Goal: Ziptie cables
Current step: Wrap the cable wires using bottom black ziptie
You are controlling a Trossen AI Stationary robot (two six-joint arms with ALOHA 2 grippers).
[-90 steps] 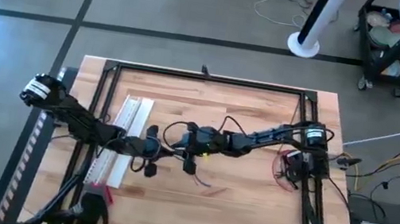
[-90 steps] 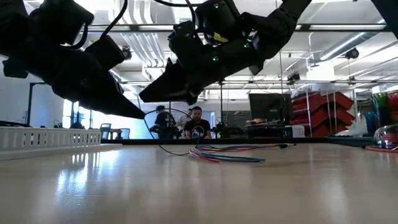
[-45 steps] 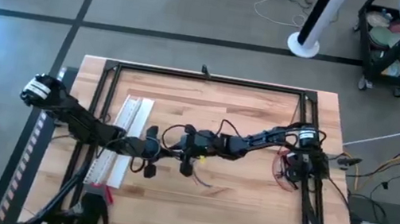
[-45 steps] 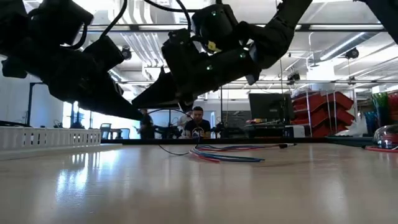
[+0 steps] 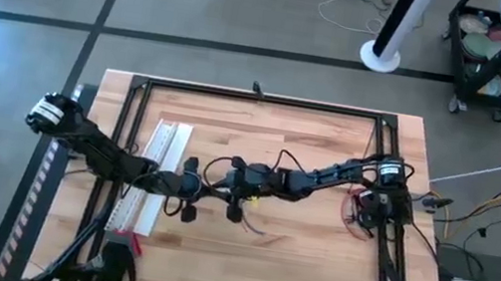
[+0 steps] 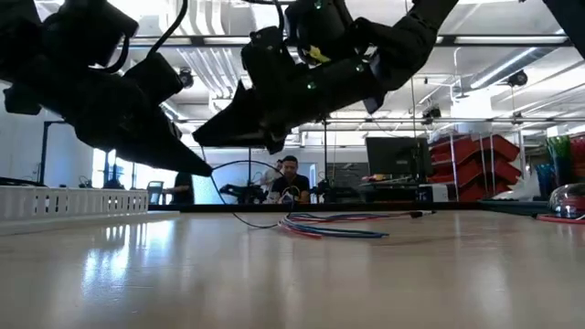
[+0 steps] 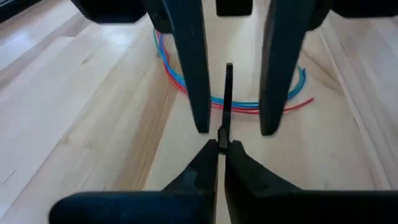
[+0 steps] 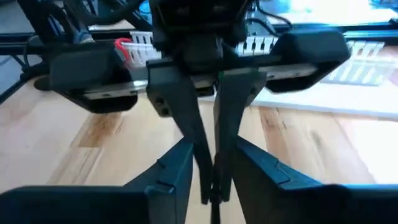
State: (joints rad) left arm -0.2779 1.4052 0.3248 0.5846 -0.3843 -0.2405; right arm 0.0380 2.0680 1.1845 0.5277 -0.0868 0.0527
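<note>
1. The cables (image 6: 334, 226) lie flat on the wooden table (image 5: 312, 261), about mid-table. They are a loose bundle of blue, red and pinkish wires with a curved loop at one end. Neither gripper touches them.
2. The cables sit just beyond the spot where the two grippers meet. In the left wrist view the loop shows on the boards behind both sets of fingers.
3. The left gripper (image 7: 219, 148) is raised off the table, its fingertips pinched together on a thin dark strip (image 7: 227, 93). The strip stands out past the fingertips, toward the cables.
4. The right gripper (image 7: 234, 127) faces the left one nose to nose, also off the table. Its two fingers are spread apart and straddle the dark strip, one on each side. I see no contact with the strip, and it has hold of nothing.
5. In the right wrist view the left gripper's closed tips sit between the right gripper's parted fingers.
6. From above, the left arm reaches in from the left edge and the right arm from the right edge. They meet slightly left of the table's centre.
7. A long white ridged strip (image 5: 157, 171) lies along the left side of the table, under the left arm and well apart from the cables.
8. A person (image 6: 291, 183) sits far off in the room beyond the table, with red bins (image 6: 475, 151) further right.
</note>
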